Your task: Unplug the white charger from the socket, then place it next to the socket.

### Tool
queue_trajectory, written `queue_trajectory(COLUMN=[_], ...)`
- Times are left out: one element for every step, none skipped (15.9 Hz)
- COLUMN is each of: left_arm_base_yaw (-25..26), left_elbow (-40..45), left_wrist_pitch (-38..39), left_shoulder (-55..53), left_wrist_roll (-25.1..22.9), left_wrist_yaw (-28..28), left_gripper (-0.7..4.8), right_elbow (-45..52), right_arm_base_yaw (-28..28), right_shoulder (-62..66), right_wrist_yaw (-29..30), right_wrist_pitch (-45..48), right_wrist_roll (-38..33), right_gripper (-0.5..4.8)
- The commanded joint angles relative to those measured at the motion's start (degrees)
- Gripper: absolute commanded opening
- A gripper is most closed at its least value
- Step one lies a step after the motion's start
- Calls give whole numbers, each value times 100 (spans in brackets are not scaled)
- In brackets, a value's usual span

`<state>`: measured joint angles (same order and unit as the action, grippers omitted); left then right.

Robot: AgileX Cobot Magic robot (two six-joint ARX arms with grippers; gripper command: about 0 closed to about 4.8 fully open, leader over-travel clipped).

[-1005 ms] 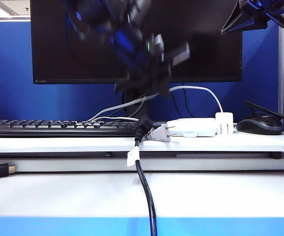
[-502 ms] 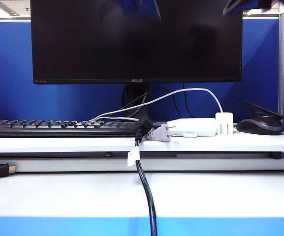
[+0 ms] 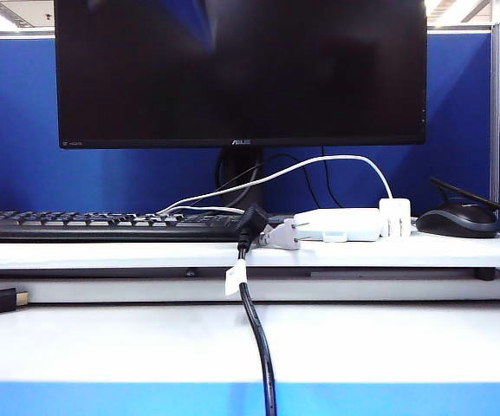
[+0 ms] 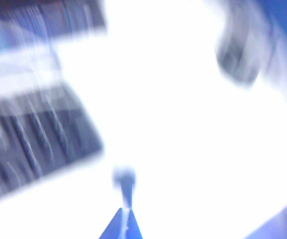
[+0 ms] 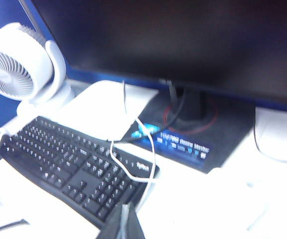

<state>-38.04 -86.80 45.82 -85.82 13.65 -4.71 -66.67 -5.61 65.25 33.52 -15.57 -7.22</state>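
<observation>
On the raised white counter (image 3: 102, 253), the boxy white plastic charger (image 3: 395, 217) stands upright just beside the right end of the flat white plastic power strip (image 3: 337, 224), its thin white cable (image 3: 319, 162) arching away to the left in front of the black monitor (image 3: 241, 69). A small grey-white plug (image 3: 282, 234) with bare metal prongs lies at the strip's left end, beside the angled head of a thick black cord (image 3: 258, 338) that runs down toward the camera. A black keyboard (image 3: 94, 225) sits to the left and a dark mouse (image 3: 457, 221) to the right of the charger. Only the blue tip of one arm appears at the top of the exterior view. The right pincer (image 5: 125, 224), seen from its wrist camera, hangs above the keyboard with its dark fingertips pressed together and nothing between them; a white desk fan (image 5: 14, 67) stands beyond. The left wrist view is heavily blurred: the blue tips of the left pincer (image 4: 122, 226) appear close together over a bright white surface, though whether they are fully closed cannot be told.
</observation>
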Motion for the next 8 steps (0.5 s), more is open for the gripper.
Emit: queue_trajectory(left_arm_base_yaw=[-7, -7, -4, -4, -4, -4, -4, -4], left_elbow=[697, 887, 992, 1021, 1021, 1021, 1021, 1021], left_wrist_pitch=[-254, -378, -466, -511, -577, -686, -824, -911], left_shoulder=[-212, -310, -437, -586, -710, -841, -990, -1102], left_wrist_roll=[-404, -466, -466, -468, -468, -468, -466, -466], left_wrist_yaw=[-511, -527, -584, -614, -664, -870, -1071, -1075], left_gripper=[-5, -5, -5, -5, -5, -5, -5, -5], right_elbow=[-24, -24, -24, -24, -24, -24, -24, -24], right_arm_base_yaw=[0, 0, 0, 0, 0, 0, 0, 0], right_shoulder=[-28, -28, -28, -31, -28, -28, -31, -31], right_wrist_yaw=[-35, -37, -35, -35, -35, -35, -33, -33], right_wrist_pitch=[83, 87, 85, 85, 85, 83, 83, 81], right_wrist_roll=[20, 20, 17, 17, 17, 17, 17, 17], right_gripper=[-8, -8, -8, -8, -8, -8, -8, -8])
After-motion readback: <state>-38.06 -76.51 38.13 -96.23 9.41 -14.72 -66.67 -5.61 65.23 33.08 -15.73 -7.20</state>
